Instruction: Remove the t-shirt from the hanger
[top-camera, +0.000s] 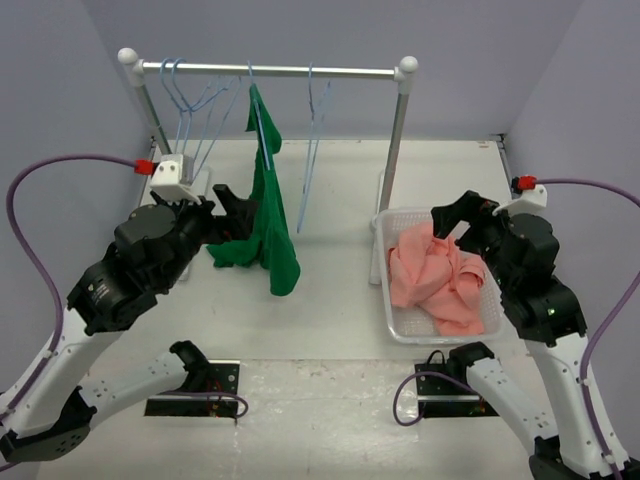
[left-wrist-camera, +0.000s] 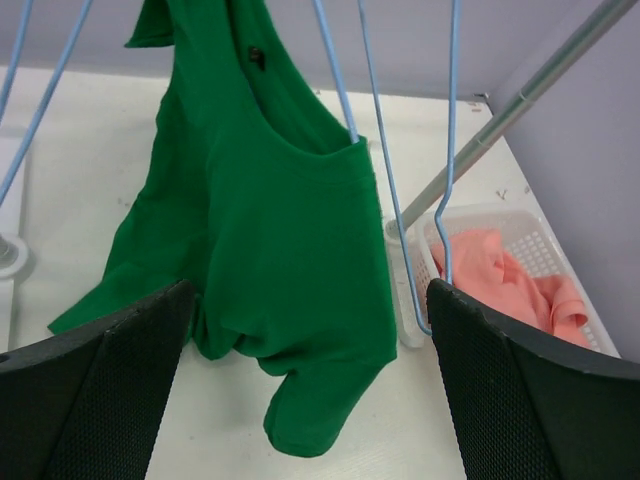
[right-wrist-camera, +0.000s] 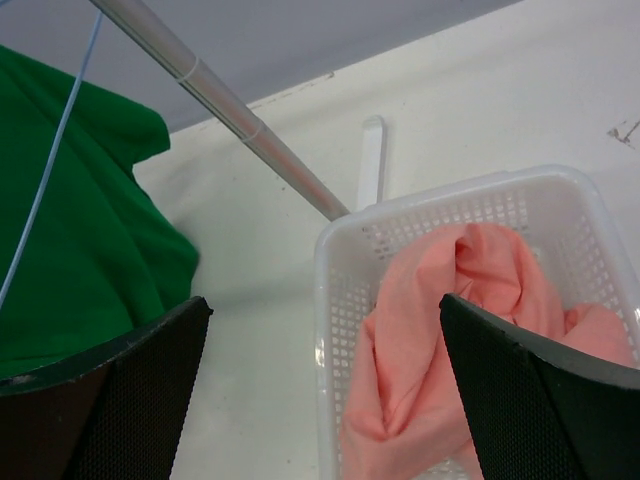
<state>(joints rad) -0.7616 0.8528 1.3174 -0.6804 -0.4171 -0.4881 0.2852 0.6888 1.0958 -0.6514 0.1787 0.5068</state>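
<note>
On the left, the black left gripper (top-camera: 232, 215) has its two fingers spread wide apart. It is not pinching anything. Just to its right hangs the dark green t-shirt (top-camera: 268, 225). The gripper is right at the shirt's left edge, high above the table, but I cannot tell if it touches the cloth. From the left wrist camera, the shirt shows in the gap between the two fingers, a bit farther away.

The shirt is on a thin light-blue wire hanger (top-camera: 262, 120). The hanger hooks over the long silver metal rail (top-camera: 300, 71) at the far side of the white table (top-camera: 330, 330). The shirt hangs crooked, and its lowest end droops close to the table. A few bare blue wire hangers (top-camera: 190, 100) hang on the rail to the left of it.

To the right stands a white plastic basket (top-camera: 440, 337) with small holes. A crumpled pink cloth (top-camera: 435, 275) lies inside it. The black right gripper (top-camera: 462, 225) hangs over the far side of the basket. Its fingers are spread too and hold nothing. It is well apart from the green shirt.
</note>
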